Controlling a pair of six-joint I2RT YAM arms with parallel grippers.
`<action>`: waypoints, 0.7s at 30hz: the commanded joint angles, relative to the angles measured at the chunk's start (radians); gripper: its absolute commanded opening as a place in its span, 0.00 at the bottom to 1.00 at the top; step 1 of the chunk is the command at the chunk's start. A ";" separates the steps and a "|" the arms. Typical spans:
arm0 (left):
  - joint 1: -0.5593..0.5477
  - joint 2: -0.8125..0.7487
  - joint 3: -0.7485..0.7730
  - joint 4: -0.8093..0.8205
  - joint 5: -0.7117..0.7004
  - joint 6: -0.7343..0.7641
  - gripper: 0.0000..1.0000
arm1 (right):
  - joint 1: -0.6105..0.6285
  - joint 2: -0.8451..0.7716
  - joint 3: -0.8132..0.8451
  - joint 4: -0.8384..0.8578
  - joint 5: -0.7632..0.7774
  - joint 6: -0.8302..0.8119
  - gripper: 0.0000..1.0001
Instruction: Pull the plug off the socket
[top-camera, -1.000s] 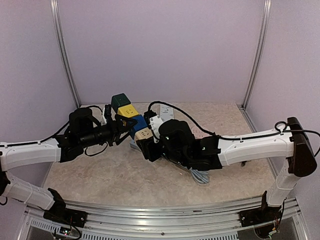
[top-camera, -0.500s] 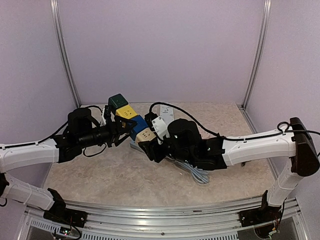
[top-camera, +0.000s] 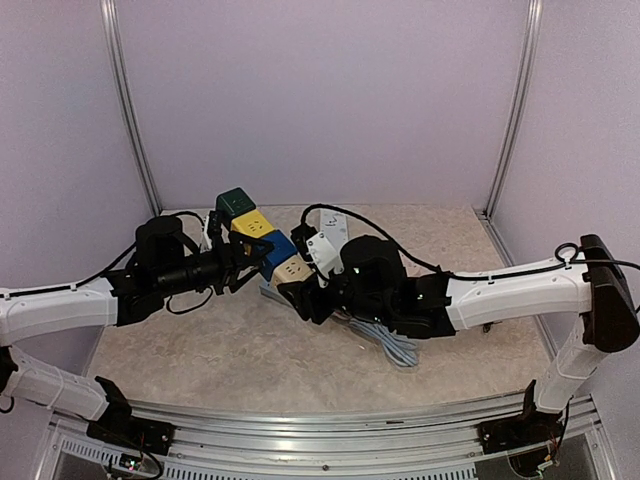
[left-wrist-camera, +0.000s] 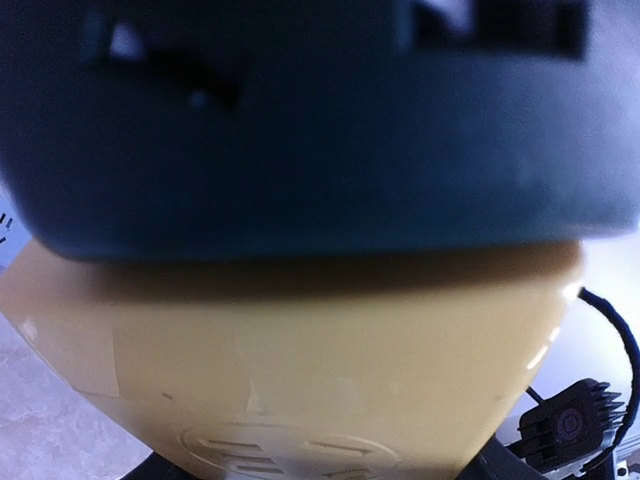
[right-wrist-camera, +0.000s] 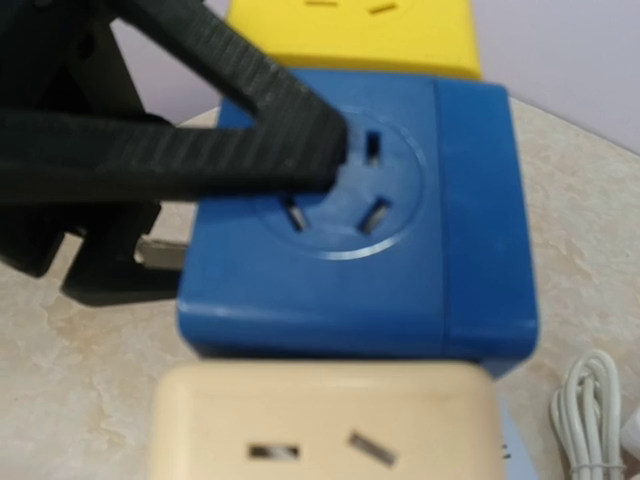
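Note:
The socket strip is a chain of cubes: dark green (top-camera: 236, 201), yellow (top-camera: 250, 222), blue (top-camera: 277, 246) and cream (top-camera: 291, 268). My right gripper (top-camera: 300, 292) is shut on the cream cube (right-wrist-camera: 320, 420); its fingers are hidden in the right wrist view. My left gripper (top-camera: 238, 262) sits at the left side of the blue cube. In the right wrist view one black finger of my left gripper lies over the blue socket face (right-wrist-camera: 400, 230). Its other black finger sits just left of the blue cube. The left wrist view shows only the green cube (left-wrist-camera: 300, 130) and the yellow cube (left-wrist-camera: 300, 360).
A bundle of white cord (top-camera: 392, 346) lies on the table under my right arm and shows in the right wrist view (right-wrist-camera: 590, 410). A white flat item (top-camera: 336, 224) lies behind the strip. A black cable (top-camera: 370, 235) arcs over my right arm. Walls stand close on three sides.
My right arm has shifted a little to the right with the cream end of the strip. My left gripper has barely moved and stays beside the blue cube.

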 joint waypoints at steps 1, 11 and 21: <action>-0.012 -0.015 -0.038 -0.019 -0.063 0.074 0.35 | 0.041 -0.052 0.029 0.084 -0.084 0.022 0.00; -0.023 -0.043 -0.065 -0.002 -0.130 0.068 0.34 | 0.041 -0.032 0.041 0.011 0.071 0.240 0.00; -0.036 -0.042 -0.069 0.007 -0.147 0.068 0.34 | 0.041 -0.004 0.058 -0.029 0.225 0.323 0.00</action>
